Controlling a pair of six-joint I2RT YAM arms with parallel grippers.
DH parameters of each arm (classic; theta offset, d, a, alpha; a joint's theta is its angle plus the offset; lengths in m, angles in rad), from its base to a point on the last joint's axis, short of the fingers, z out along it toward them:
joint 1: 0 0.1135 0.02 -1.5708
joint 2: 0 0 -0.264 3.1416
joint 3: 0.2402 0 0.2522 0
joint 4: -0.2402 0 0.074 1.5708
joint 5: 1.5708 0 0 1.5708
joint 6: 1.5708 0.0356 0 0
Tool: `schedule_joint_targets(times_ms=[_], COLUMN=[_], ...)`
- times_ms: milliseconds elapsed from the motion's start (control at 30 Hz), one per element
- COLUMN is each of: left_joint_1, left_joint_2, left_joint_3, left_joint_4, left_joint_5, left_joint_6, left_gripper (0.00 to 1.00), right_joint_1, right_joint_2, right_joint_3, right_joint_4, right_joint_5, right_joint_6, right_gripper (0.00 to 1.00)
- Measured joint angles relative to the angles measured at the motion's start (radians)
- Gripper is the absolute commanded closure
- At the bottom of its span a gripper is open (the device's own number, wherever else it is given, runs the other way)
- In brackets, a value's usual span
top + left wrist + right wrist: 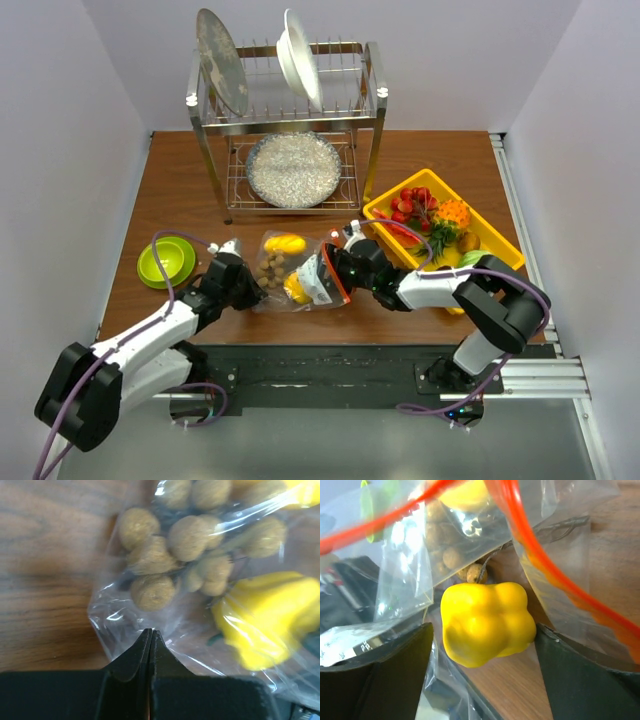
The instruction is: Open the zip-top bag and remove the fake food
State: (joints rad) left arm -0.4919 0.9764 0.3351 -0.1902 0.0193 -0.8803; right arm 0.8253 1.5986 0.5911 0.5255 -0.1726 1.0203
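The bag (116,630) is shown as crinkly, glossy clear plastic; the pepper (487,627) as smooth shiny plastic; the brown balls (187,537) as matt and rough; the worktop (45,580) as wood-grained.

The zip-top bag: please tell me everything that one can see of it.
The zip-top bag is clear, crinkly plastic with an orange-red zipper strip and a white label. It lies on the wooden table, its mouth open towards the right gripper, whose open jaws stand on either side of a yellow pepper at the mouth. The left gripper, jaws shut, pinches the opposite edge. Through the plastic show brown balls and a yellow-orange piece.
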Motion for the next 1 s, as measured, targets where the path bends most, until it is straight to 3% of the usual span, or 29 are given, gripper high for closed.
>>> schedule_joint_targets(times_ms=[267,367,767,1000], left_joint_1=[0.000,0.000,0.000,0.000], left_joint_2=[0.051,0.057,0.057,0.043], left_joint_3=[-0.033,-0.035,-0.038,-0.039], left_joint_4=[0.056,0.070,0.077,0.061], left_joint_5=[-0.009,-0.021,-0.079,-0.097], left_joint_6=[-0.020,-0.028,-0.089,-0.105], left_gripper=[1.00,1.00,1.00,1.00], right_joint_1=[-0.008,-0.010,-0.063,-0.094], right_joint_2=[0.005,-0.005,-0.377,-0.634], right_joint_3=[0.002,0.001,-0.060,-0.076], right_joint_4=[0.005,-0.007,-0.236,-0.495], right_joint_5=[0.023,0.037,0.142,0.230], right_joint_6=[0.023,0.021,-0.054,-0.102], right_gripper=[0.54,0.61,0.65,0.65])
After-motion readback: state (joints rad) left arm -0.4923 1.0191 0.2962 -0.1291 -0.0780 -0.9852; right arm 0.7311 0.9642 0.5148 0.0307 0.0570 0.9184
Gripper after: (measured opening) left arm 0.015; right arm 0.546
